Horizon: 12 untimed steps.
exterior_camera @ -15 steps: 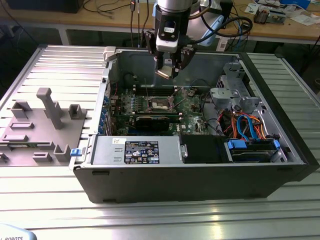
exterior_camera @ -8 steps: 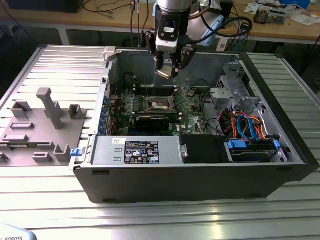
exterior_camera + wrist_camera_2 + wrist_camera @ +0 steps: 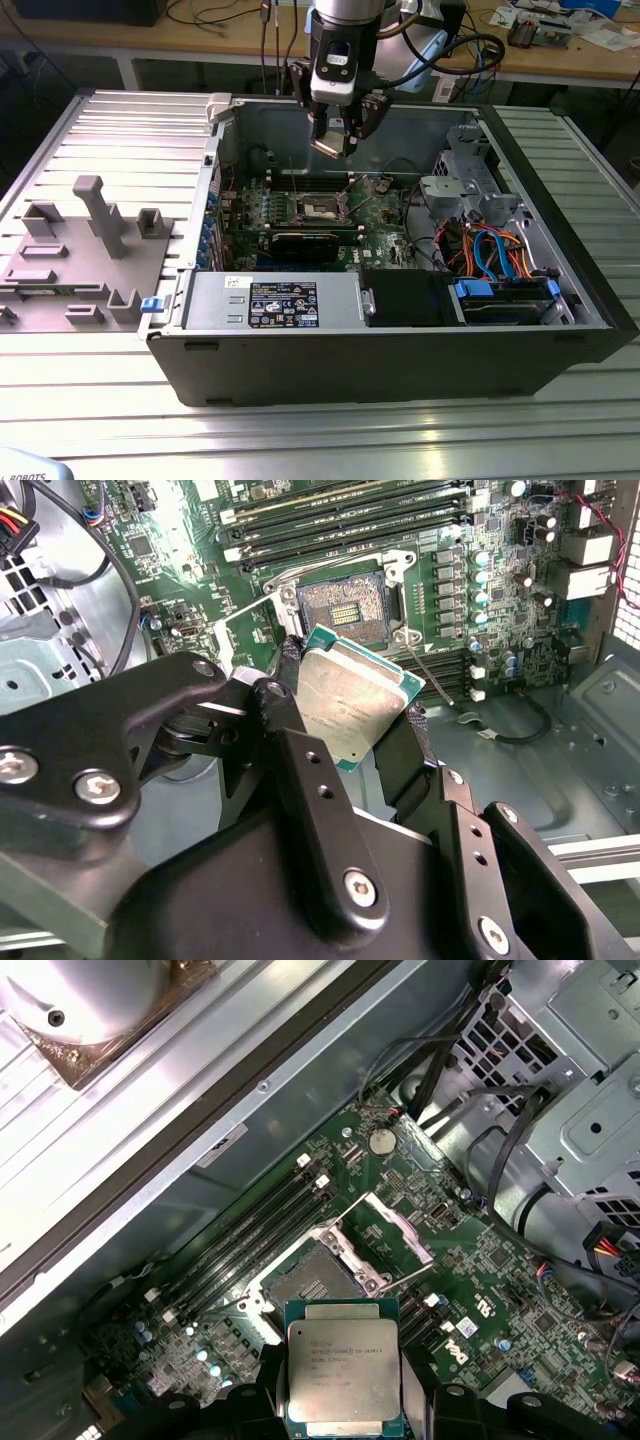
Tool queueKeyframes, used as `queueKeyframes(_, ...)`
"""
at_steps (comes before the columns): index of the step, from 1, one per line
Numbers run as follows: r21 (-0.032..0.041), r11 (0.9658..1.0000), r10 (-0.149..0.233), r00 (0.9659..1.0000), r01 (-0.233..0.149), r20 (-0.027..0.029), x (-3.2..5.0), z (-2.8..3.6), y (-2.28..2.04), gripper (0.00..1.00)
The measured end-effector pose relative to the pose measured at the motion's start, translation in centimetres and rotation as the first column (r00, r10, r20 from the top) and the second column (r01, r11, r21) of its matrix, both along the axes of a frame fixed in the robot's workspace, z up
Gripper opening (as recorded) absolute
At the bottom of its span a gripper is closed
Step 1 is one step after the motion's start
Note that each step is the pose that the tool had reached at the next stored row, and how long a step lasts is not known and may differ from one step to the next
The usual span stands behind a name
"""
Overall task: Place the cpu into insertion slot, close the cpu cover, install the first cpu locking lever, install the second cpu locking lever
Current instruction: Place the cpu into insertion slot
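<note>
One cpu (image 3: 352, 690): gripped by its edges, metal top showing in both wrist views, held above the board and clear of the slot.
Gripper (image 3: 335, 148): jaws clenched on the cpu (a black finger (image 3: 408, 745) on each side).
Slot (image 3: 310, 1280): bare, dark centre exposed.
Cover (image 3: 398, 1238): swung up, open beside the slot.
Board (image 3: 385, 215): green, inside the open case (image 3: 400, 350).

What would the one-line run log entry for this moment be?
step: cpu placement | gripper: shut on cpu | cpu: held clear of insertion slot, not seated | slot: empty | cpu cover: open
</note>
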<state>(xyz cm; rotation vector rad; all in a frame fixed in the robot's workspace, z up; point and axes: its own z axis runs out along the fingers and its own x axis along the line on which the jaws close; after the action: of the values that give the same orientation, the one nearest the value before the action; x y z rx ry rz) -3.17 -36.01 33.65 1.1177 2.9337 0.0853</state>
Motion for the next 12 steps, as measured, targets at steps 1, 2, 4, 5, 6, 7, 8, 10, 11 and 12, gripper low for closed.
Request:
queueKeyframes(1,0.0000,1.0000,-0.001,1.0000,0.001,0.0000,0.00,0.00,0.00,0.54)
queueKeyframes(2,0.0000,1.0000,-0.002,1.0000,0.002,0.0000,0.00,0.00,0.00,0.54)
queueKeyframes(4,0.0000,1.0000,-0.005,1.0000,0.005,0.0000,0.00,0.00,0.00,0.54)
queueKeyframes(5,0.0000,1.0000,-0.006,1.0000,0.006,0.0000,0.00,0.00,0.00,0.54)
queueKeyframes(6,0.0000,1.0000,-0.007,1.0000,0.007,0.0000,0.00,0.00,0.00,0.54)
queueKeyframes(7,0.0000,1.0000,-0.009,1.0000,0.009,0.0000,0.00,0.00,0.00,0.54)
queueKeyframes(8,-0.0001,1.0000,-0.010,1.0000,0.010,0.0000,0.00,0.00,0.00,0.54)
queueKeyframes(10,0.0000,0.9999,-0.012,0.9999,0.012,0.0000,0.00,0.00,0.00,0.54)
queueKeyframes(11,0.0000,0.9999,-0.013,0.9999,0.013,0.0000,0.00,0.00,0.00,0.54)
queueKeyframes(12,0.0000,0.9999,-0.014,0.9999,0.014,0.0000,0.00,0.00,0.00,0.54)
